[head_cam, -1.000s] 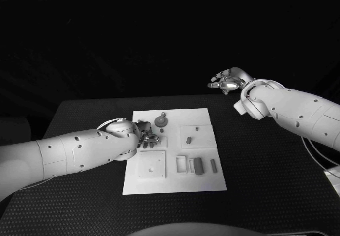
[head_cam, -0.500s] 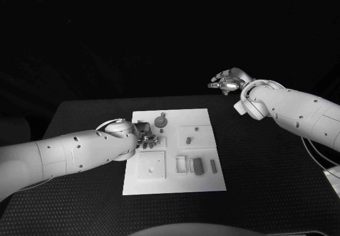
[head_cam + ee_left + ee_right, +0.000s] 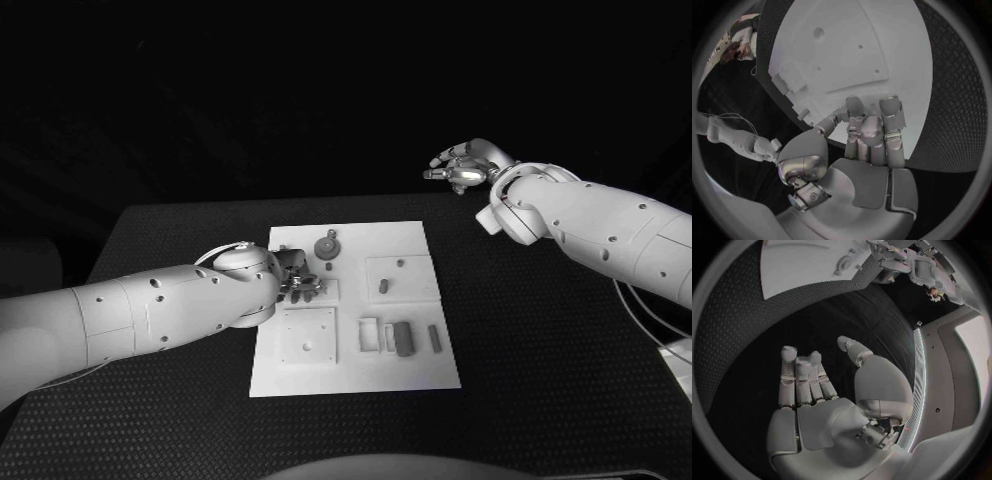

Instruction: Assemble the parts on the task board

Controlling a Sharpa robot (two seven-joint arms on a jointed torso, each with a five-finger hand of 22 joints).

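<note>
The white task board [image 3: 411,245] lies in the middle of the black table. On it are a round grey part [image 3: 329,243], a small peg [image 3: 384,286] and several grey bars [image 3: 404,338] near the front. My left hand [image 3: 299,279] hovers over the board's left edge, its fingers [image 3: 871,131] bent and closed toward the thumb with nothing in the palm. My right hand [image 3: 462,166] is raised near the table's far edge, right of the middle. Its fingers [image 3: 803,377] are extended, the thumb stands apart, and it holds nothing.
A square recessed plate [image 3: 307,335] sits at the board's front left. Black table surface [image 3: 548,340] stretches to the right of the board, and more of it [image 3: 173,230] lies at the far left.
</note>
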